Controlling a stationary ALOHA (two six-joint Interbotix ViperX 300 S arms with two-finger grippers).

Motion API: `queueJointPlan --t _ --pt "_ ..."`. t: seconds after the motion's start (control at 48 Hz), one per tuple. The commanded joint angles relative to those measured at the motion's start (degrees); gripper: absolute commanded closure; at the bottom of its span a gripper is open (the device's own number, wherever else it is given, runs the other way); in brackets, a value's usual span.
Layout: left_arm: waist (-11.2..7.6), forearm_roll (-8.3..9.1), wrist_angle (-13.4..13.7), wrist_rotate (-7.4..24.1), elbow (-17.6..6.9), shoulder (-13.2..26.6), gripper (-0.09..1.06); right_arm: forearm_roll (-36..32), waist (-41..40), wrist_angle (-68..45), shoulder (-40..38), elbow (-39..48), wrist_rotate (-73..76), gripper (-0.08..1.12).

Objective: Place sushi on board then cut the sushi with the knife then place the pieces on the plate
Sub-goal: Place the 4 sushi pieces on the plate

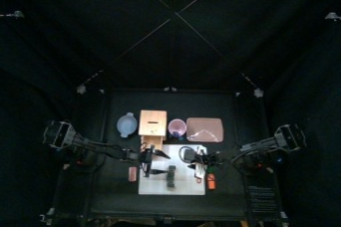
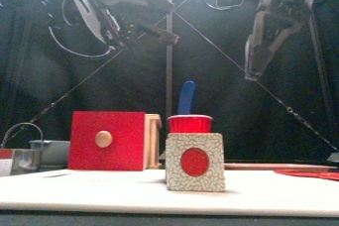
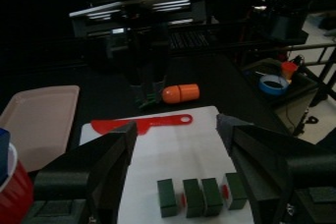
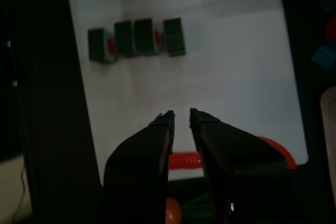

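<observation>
The sushi roll, a row of dark green blocks, lies on the white board. From the front its near end shows white with a red centre. The red knife lies flat on the board, away from the roll. My left gripper hangs open above the board, with roll and knife showing between its fingers. My right gripper is partly open and empty, high over the knife, with the roll beyond its tips. The pink plate sits at the back right.
Behind the board stand the wooden box with its red drawer front, the red cup with a blue knife and a blue-grey bowl. An orange toy lies just off the board's right side.
</observation>
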Motion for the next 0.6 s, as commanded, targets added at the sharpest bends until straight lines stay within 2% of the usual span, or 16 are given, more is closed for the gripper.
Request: queueJointPlan --t 0.021,0.25,0.417,0.521,0.604 --pt "0.18 -1.23 -0.5 0.6 -1.1 -1.1 0.00 7.7 -2.5 -5.7 1.9 -2.1 -8.6 0.42" --pt "0.18 -1.49 -0.8 1.2 0.8 -2.5 0.00 11.3 -3.2 -9.6 9.2 -5.8 -14.6 0.37" --pt "0.18 -1.67 -2.1 1.2 3.8 -4.8 0.00 10.7 -3.1 -9.3 12.8 -8.5 -14.8 0.21" --pt "0.18 -2.99 -3.2 1.1 6.7 -6.3 0.00 10.7 -3.3 -9.3 14.3 -9.8 -14.7 0.15" --pt "-0.18 -4.66 -3.6 1.1 9.0 -7.2 0.00 10.7 -3.3 -9.3 15.3 -10.5 -14.8 0.15"
